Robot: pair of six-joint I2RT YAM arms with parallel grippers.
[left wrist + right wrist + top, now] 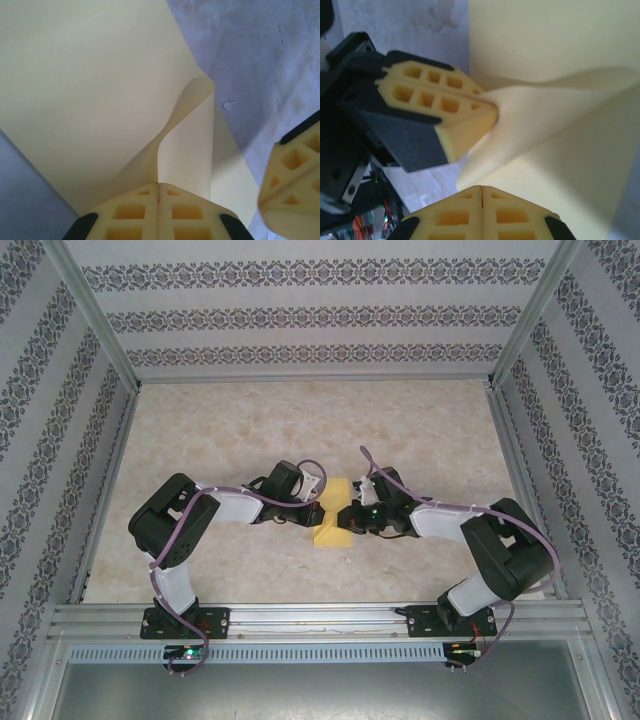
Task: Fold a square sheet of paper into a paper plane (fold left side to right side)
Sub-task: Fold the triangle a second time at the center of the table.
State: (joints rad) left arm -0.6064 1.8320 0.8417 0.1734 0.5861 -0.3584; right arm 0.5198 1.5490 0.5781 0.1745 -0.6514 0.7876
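Sheet position: the square sheet of paper (pixel 333 534) lies mid-table (pixel 250 430), between the two wrists, mostly flat, with one edge lifted.

Left claw (pixel 158 192): fully closed, pinching the raised flap of the sheet. The flap stands up from the flat part in a soft S-curve. No crease is set.

Right claw (pixel 481 191): also fully closed, tips just beside the lifted curl and close to the left claw. Cannot tell whether any paper is between its pads; from the left wrist view it sits at the sheet's edge, apparently on bare table.

Judgement: fold in its early stage, with the flap raised but not carried across.

Risks from here:
- The grip is on a small bit of thin paper. A fast or skewed pull could slip it out or tear the edge.
- If the flat part is not pinned, the whole sheet may drag with the flap, and the edges would land misaligned.
- The curl could buckle and take a stray crease if pressed down before the edges meet.
- The claws are very close together. A crossing move could knock one against the other.
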